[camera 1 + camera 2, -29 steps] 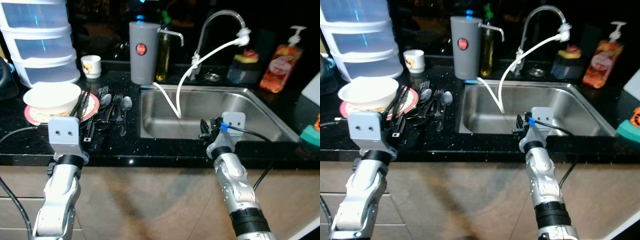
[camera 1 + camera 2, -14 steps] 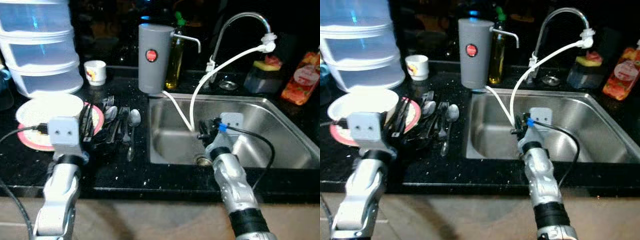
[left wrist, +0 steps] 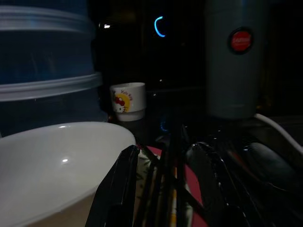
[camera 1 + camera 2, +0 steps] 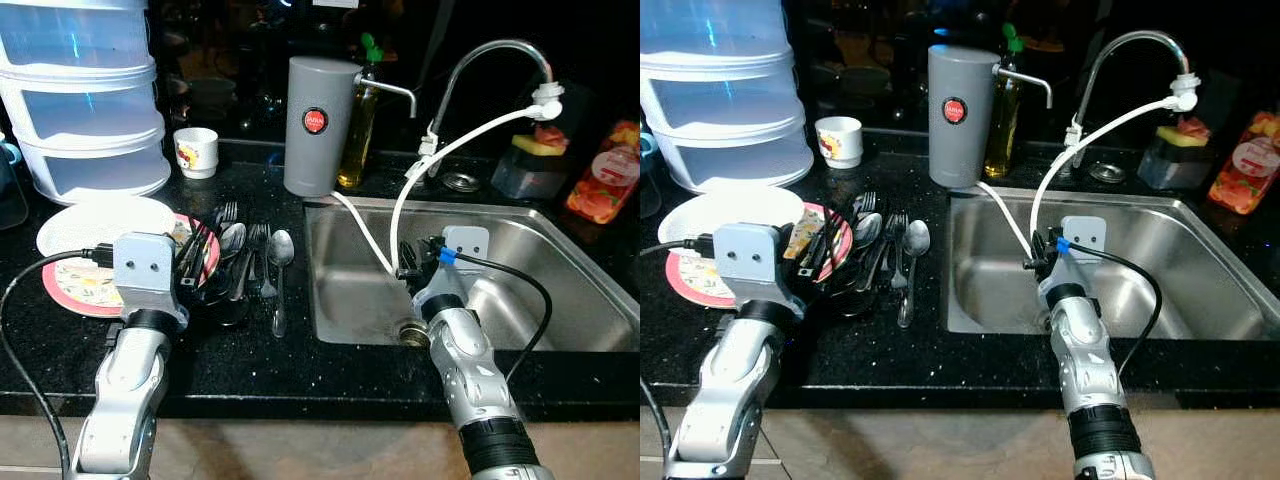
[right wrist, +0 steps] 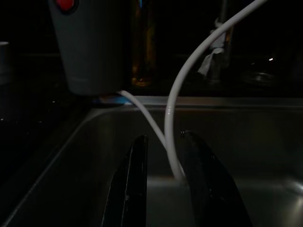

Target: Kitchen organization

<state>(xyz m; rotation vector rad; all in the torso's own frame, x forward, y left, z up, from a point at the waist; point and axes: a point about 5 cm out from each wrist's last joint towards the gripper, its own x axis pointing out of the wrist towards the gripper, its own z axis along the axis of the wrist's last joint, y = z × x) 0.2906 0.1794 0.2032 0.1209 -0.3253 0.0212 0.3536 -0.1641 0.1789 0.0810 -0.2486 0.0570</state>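
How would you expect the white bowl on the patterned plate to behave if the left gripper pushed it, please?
The white bowl looks glossy, so the fingers would probably slip on it. It sits on a plate beside chopsticks, so it may slide and knock them. It looks like ceramic and could chip.

The 2 head views look down on the counter and sink. The left wrist view sits low, close to the bowl. The right wrist view faces the hose over the sink.
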